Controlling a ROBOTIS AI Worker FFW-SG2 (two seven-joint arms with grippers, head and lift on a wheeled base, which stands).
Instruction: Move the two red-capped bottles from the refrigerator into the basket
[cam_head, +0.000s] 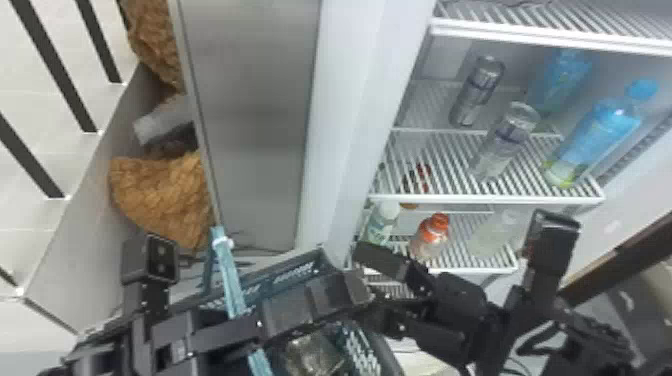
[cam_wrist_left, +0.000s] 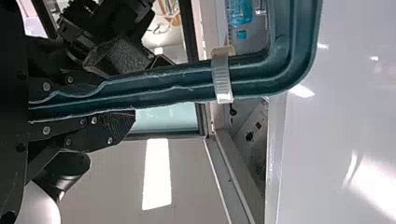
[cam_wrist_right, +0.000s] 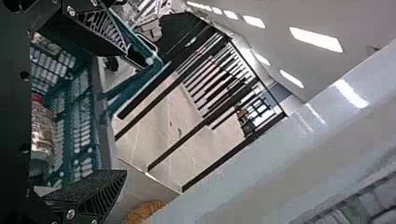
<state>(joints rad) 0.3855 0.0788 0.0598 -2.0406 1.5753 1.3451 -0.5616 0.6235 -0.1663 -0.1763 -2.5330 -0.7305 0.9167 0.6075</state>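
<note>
My left gripper is over the basket; in the left wrist view the left gripper is shut on the teal basket handle. My right gripper is at the basket's right side, before the refrigerator; in its wrist view the right gripper stands open, nothing between its fingertips. A red-capped bottle shows against the basket's slatted wall, close to the palm. In the head view something clear lies in the basket. An orange-red-capped bottle stands on the refrigerator's lower shelf.
Beside that bottle stand a white-capped bottle and a pale one. The middle shelf above holds clear bottles and blue ones. The refrigerator's left wall rises behind the basket.
</note>
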